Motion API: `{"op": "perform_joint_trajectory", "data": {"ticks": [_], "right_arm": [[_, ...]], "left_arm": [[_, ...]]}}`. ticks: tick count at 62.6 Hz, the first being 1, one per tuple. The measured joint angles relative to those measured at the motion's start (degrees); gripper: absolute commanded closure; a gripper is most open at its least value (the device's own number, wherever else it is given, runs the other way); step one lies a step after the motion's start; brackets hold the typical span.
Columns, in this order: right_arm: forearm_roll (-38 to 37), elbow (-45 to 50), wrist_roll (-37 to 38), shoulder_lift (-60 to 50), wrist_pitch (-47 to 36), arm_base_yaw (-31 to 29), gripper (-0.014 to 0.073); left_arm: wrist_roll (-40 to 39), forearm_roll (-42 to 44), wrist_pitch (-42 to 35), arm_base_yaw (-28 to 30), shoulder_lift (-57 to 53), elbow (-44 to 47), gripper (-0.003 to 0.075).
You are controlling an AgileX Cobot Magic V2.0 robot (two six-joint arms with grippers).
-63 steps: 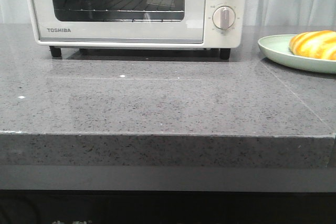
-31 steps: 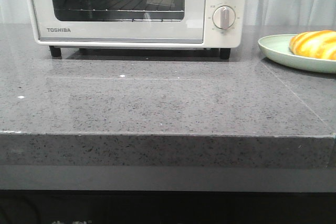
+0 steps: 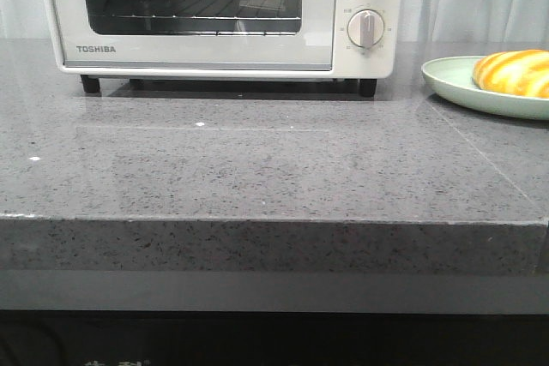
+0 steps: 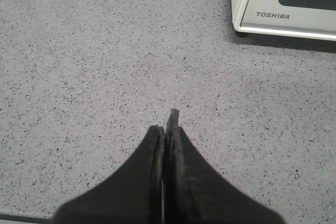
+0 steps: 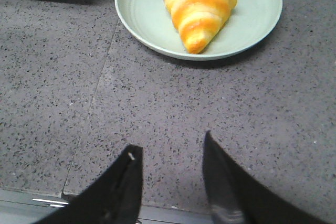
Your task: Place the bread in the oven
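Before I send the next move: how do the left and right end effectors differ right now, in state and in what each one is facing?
The left end effector has its fingers pressed together; the right end effector has its fingers spread with a clear gap. The left faces bare countertop with the oven corner off to one side; the right faces the bread lying on its pale green plate. Both are empty, with dark fingers, over the same speckled grey countertop.

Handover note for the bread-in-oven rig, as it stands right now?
Left gripper: shut, empty, over bare counter near the oven.
Right gripper: open, empty, short of the plate.
Bread: lying on the plate, right of the oven, untouched.
Oven door: closed.
Done: nothing yet.
Left: open the door, pick up the bread, set it on the rack.
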Motion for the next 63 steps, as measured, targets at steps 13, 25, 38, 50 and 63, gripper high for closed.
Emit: {"op": "perform_joint_trajectory", "data": {"ticks": [13, 25, 38, 50, 63], "right_arm": [[-0.09, 0.0, 0.0, 0.0, 0.0, 0.0, 0.0106], [-0.09, 0.0, 0.0, 0.0, 0.13, 0.0, 0.0106], [-0.22, 0.0, 0.0, 0.0, 0.35, 0.0, 0.0106], [-0.22, 0.0, 0.0, 0.0, 0.47, 0.0, 0.0106], [-0.22, 0.0, 0.0, 0.0, 0.47, 0.0, 0.0106]], "left_arm": [[0.0, 0.0, 0.0, 0.0, 0.0, 0.0, 0.0738], [0.02, 0.0, -0.1, 0.0, 0.0, 0.0, 0.0739], [0.46, -1.77, -1.14, -0.13, 0.09, 0.0, 0.0739], [2.84, -5.42, -3.49, -4.16, 0.74, -1.74, 0.0739], [3.11, -7.82, -7.44, -13.09, 4.83, -7.74, 0.0739]]}}
